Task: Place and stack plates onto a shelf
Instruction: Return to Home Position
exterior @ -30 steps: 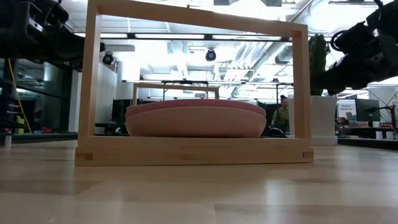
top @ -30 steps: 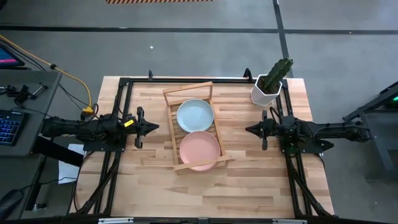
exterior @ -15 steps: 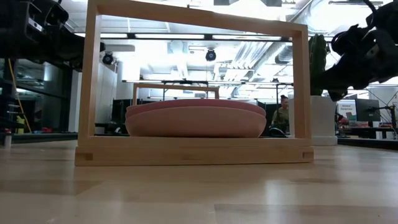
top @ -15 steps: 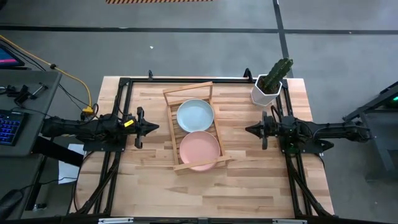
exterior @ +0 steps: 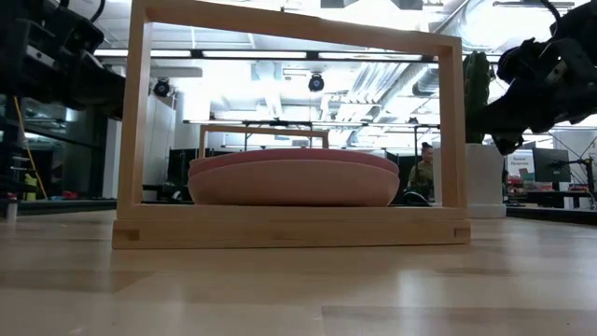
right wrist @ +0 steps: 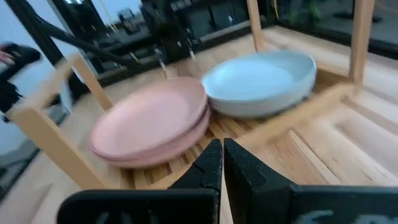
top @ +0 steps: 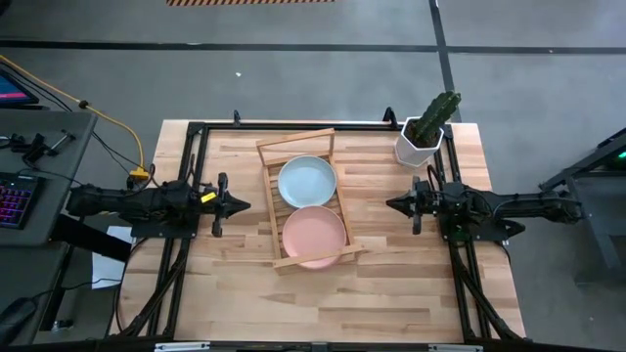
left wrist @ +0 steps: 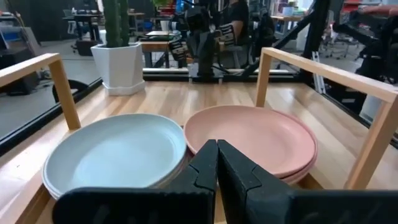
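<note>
The wooden slatted shelf [top: 269, 210] stands mid-table. On its slats rest two stacks of plates: a mint-blue plate [top: 307, 182] tops the far stack and a pink plate [top: 314, 235] tops the near one. No cream-white plate shows. In the low view the pink stack [exterior: 294, 177] sits inside the shelf's frame [exterior: 289, 227]. My left gripper [top: 240, 204] hovers left of the shelf and my right gripper [top: 391, 204] hovers right of it. Both point at the shelf, shut and holding nothing. The left wrist view shows the fingers [left wrist: 217, 144] short of both stacks; the right wrist view [right wrist: 222, 144] shows the same.
A white pot with a cactus [top: 421, 145] stands at the table's far right corner, just beyond my right arm. Black frame rails run along the table's left, right and far edges. Bare wooden tabletop [top: 333, 303] lies between the shelf and the near edge.
In the low view the left arm has sunk a little in the last half second. Plates and shelf have stayed put.
</note>
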{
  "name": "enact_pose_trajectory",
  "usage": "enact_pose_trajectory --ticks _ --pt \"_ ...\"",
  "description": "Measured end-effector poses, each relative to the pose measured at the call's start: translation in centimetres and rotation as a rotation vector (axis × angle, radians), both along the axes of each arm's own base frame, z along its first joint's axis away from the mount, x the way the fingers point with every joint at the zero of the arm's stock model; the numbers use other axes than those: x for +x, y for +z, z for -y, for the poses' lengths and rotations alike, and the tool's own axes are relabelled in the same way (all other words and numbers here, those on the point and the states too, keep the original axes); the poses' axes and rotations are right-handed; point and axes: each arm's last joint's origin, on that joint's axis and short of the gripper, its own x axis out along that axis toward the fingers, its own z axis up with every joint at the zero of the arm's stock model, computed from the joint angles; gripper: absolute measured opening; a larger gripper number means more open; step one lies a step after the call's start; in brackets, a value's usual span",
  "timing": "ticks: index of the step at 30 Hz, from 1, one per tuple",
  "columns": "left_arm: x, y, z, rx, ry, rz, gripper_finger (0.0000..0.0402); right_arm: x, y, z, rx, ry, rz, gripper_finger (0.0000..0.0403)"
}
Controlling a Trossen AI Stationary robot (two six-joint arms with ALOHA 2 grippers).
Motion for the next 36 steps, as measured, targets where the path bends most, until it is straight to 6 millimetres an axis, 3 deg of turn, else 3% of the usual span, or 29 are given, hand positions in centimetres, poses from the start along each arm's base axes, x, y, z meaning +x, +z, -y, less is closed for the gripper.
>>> enact_pose_trajectory --ticks 11,36 --pt "-0.6 0.8 0.0 -0.004 -0.001 0.103 0.0001 -1.3 2.8 -0.3 -0.007 0.023 0.323 0.0000" --pt "-0.7 0.9 0.0 -0.004 -0.007 0.109 0.0001 -1.2 1.8 -0.3 -0.004 0.026 0.222 0.0000"
